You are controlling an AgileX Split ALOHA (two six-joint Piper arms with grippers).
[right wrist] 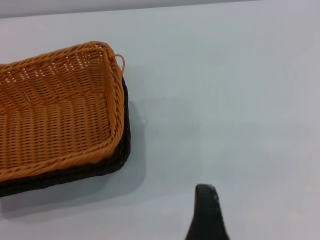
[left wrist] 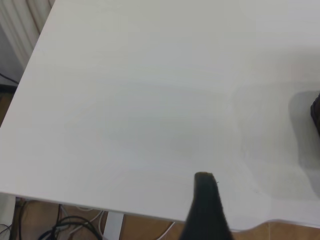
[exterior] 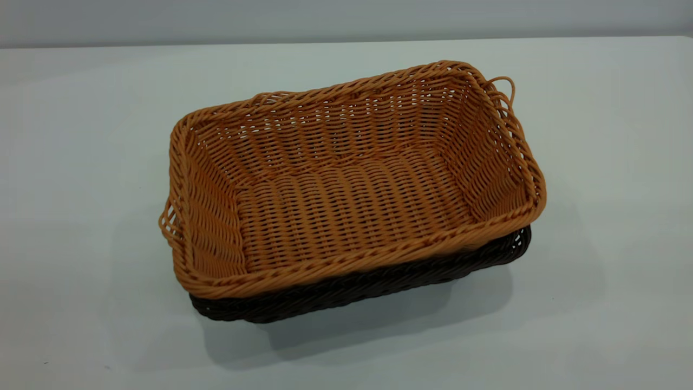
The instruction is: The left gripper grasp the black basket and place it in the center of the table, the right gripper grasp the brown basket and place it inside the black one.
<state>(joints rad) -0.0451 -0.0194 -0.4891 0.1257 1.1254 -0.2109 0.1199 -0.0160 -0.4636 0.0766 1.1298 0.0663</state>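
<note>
The brown basket (exterior: 352,189) sits nested inside the black basket (exterior: 379,284) near the middle of the white table (exterior: 81,162). Only the black basket's near side and right corner show under the brown rim. The right wrist view shows the same stack, the brown basket (right wrist: 55,110) in the black basket (right wrist: 75,172). My right gripper (right wrist: 207,215) is well apart from the stack, over bare table, holding nothing. My left gripper (left wrist: 207,210) is over the table's edge, far from the baskets, holding nothing. Neither gripper shows in the exterior view.
In the left wrist view the table's edge (left wrist: 150,217) runs close by, with floor and cables (left wrist: 70,225) beyond. A dark sliver (left wrist: 316,115) at that view's border lies in a shadow. Wide bare tabletop lies all round the baskets.
</note>
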